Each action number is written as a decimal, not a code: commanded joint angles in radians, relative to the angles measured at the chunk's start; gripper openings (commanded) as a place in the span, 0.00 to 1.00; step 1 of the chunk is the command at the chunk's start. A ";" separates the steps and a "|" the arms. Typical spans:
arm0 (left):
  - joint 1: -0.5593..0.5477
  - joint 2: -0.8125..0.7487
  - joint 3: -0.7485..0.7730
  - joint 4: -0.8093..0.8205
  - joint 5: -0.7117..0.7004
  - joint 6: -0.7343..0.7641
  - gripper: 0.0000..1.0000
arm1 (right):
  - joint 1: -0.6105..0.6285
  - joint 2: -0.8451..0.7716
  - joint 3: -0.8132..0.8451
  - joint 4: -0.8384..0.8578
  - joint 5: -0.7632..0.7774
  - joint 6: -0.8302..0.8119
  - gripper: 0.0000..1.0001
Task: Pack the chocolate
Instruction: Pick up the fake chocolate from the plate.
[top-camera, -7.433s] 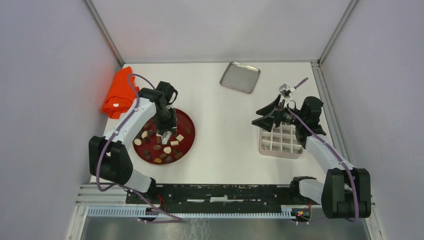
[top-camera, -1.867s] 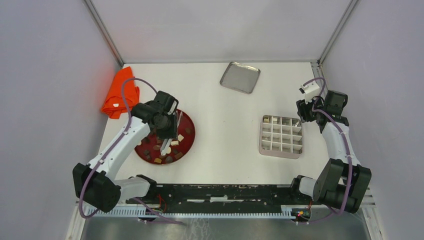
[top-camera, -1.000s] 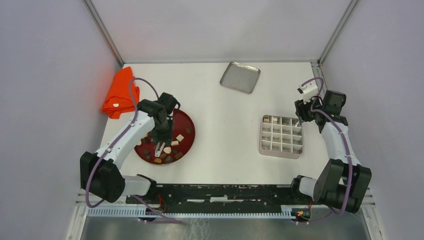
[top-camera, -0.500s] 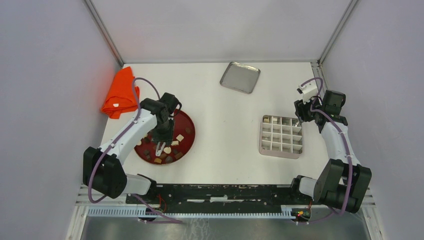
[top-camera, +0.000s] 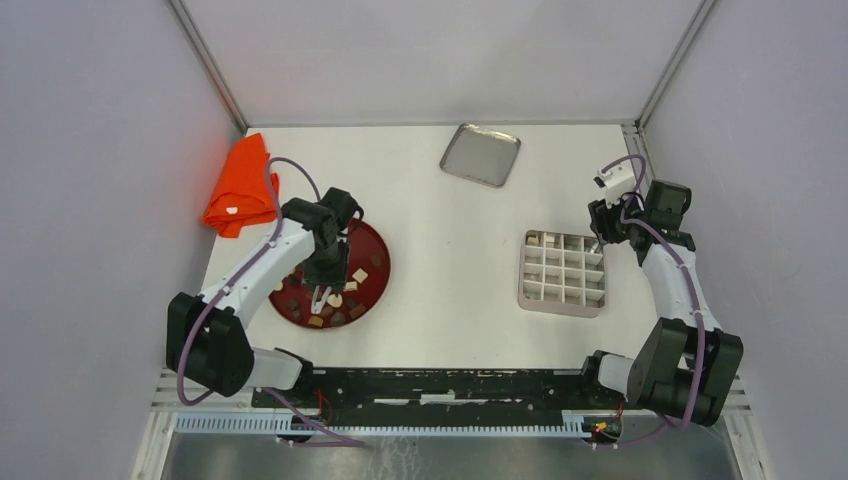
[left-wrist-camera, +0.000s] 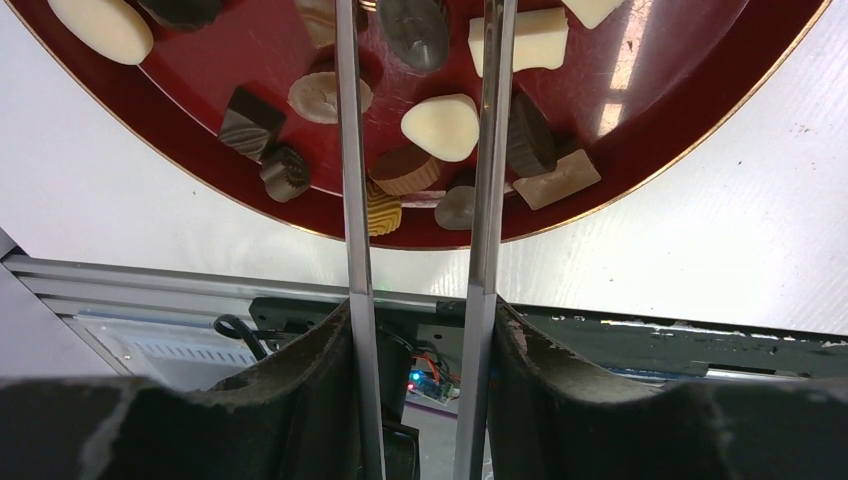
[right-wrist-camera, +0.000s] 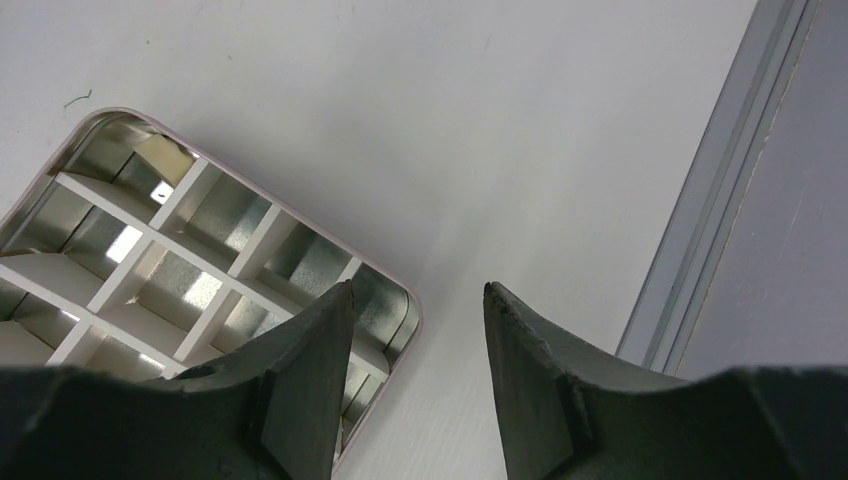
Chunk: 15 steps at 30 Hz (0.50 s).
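Note:
The chocolate (top-camera: 335, 299) lies as several dark, tan and cream pieces on the red plate (top-camera: 384, 278) at the left. My left gripper (top-camera: 322, 292) hangs over the plate's near half, holding metal tongs. In the left wrist view the tongs' thin metal arms (left-wrist-camera: 350, 180) stand on either side of a cream piece (left-wrist-camera: 440, 127), a tan round piece (left-wrist-camera: 405, 170) and a dark one (left-wrist-camera: 413, 20), with a small gap to each blade. The white grid box (top-camera: 563, 290) sits at the right, with one tan piece (top-camera: 534, 239) in its far left cell. My right gripper (right-wrist-camera: 415, 287) is open and empty beside the box's far right corner (right-wrist-camera: 405, 315).
An orange cloth (top-camera: 240, 185) lies at the far left and a shallow metal tray (top-camera: 480, 154) at the back. The enclosure's metal rail (right-wrist-camera: 720, 200) runs close to the right of my right gripper. A black rail (top-camera: 440, 385) borders the near edge.
My left gripper has shifted a little over the plate's near half and the tongs' blades have spread a little. The right arm has moved to the right and come down.

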 joint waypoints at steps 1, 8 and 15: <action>0.005 0.009 -0.002 0.009 -0.014 0.004 0.48 | 0.004 -0.002 0.004 0.012 -0.014 -0.013 0.57; 0.006 0.029 0.000 0.011 -0.011 0.005 0.47 | 0.004 -0.002 0.004 0.010 -0.013 -0.016 0.57; 0.006 0.032 -0.002 0.012 -0.005 0.006 0.41 | 0.004 -0.001 0.004 0.010 -0.015 -0.017 0.57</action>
